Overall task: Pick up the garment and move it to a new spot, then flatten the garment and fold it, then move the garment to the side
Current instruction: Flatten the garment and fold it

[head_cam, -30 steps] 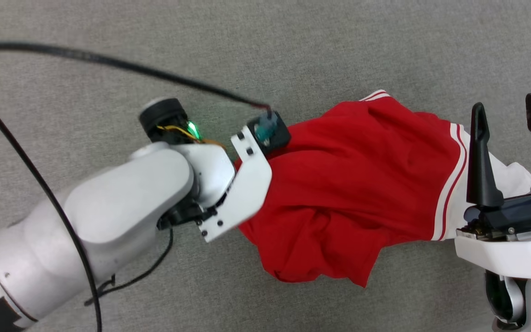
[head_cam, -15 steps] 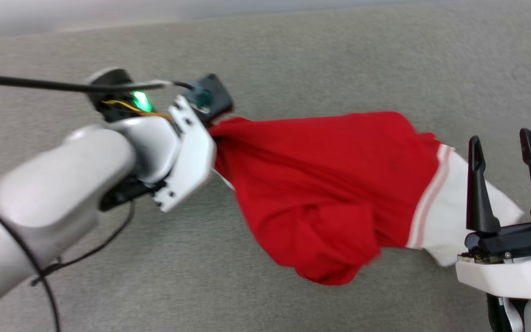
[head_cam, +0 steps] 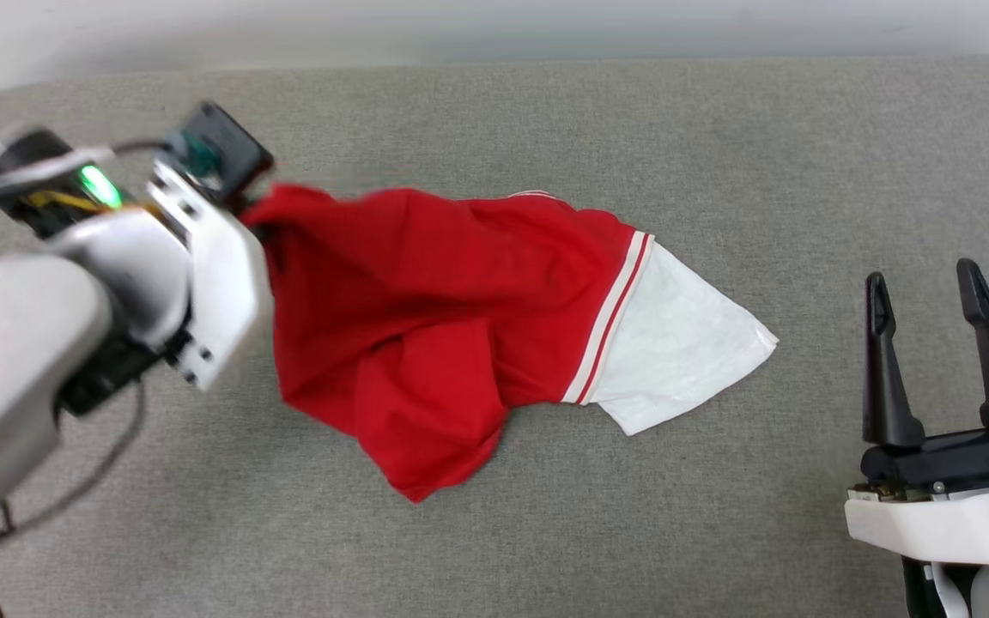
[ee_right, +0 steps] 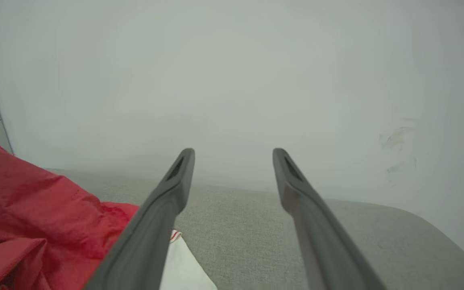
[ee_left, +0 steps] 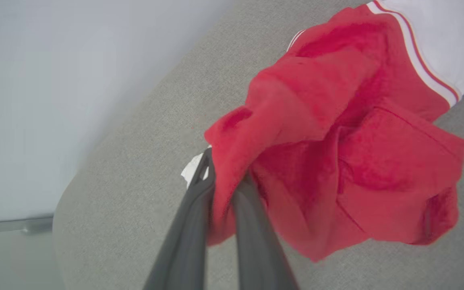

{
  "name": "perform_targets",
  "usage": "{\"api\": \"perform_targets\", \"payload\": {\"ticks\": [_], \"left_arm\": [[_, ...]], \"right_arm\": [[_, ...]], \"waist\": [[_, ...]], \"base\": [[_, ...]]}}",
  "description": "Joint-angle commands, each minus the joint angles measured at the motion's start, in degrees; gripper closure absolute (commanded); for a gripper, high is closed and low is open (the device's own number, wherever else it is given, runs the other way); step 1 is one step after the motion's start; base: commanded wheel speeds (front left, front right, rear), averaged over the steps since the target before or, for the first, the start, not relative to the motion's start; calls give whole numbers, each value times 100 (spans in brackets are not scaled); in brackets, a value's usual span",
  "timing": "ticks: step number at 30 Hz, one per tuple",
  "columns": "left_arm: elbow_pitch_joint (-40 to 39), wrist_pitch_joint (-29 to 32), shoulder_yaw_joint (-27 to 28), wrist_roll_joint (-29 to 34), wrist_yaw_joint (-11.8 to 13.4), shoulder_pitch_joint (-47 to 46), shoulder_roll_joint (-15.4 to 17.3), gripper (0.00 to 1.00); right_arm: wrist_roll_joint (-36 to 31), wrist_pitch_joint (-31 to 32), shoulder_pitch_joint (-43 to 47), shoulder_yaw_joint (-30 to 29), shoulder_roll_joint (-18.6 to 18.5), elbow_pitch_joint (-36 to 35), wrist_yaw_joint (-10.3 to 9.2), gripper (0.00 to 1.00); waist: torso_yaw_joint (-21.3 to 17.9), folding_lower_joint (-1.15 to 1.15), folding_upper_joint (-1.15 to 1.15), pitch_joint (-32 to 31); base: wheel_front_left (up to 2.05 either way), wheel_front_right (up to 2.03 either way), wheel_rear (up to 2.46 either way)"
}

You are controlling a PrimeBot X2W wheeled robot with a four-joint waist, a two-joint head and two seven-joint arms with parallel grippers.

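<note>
Head view: left claw (ee_left: 224, 177) pinches one end of the shirt (head_cam: 426, 292); it runs rightward, sleeve (head_cam: 683, 343) nearest your wide, empty right claw (head_cam: 920, 275).

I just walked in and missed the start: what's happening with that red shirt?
The robot's left gripper has its jaws shut on one bunched end of the bright red soft-fabric T-shirt, holding it above the grey fabric surface. The shirt's white short sleeve lies flat on that surface. The right gripper stands open at the side, touching nothing.
</note>
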Motion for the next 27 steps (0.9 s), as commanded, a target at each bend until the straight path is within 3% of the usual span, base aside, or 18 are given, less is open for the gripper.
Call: {"api": "perform_targets", "payload": {"ticks": [1,5,15,16,17,18,21,27], "left_arm": [[-29,-53,-49,-6,49,163,-78,100],[136,-268,-190,-201,148,706,-351,100],[1236,-820,-385,-537,-88,1809,-1032,100],[1275,-933,-347,-549,-86,1829,-1055,80],[1285,-1071,-304,-511,-56,1817,-1048,37],[1281,-1233,-236,-467,-3,1800,-1035,0],[1135,-1707,-59,-348,207,1839,-927,0],[497,-2583,273,-213,878,2155,-674,0]], "right_arm": [[22,-12,37,-2,22,26,-4,0],[18,-11,-4,9,25,104,-4,0],[-54,-11,-121,-38,-15,243,-4,0],[-61,-11,-134,-37,-38,240,-4,0],[-75,-11,-157,-32,-70,237,-4,0],[-100,-11,-188,-28,-119,232,-4,0],[-116,-11,-300,-4,-286,258,-4,0],[-135,-11,-749,-21,-726,314,-4,0]], "waist": [[-29,0,0,30],[-137,0,0,138],[-281,0,0,201],[-272,0,0,169],[-261,0,0,135],[-243,0,0,98],[-184,0,0,-29],[-8,0,0,-267]], "base": [[0,0,0],[0,0,0],[0,0,0],[0,0,0],[0,0,0],[0,0,0],[0,0,0],[0,0,0]]}}
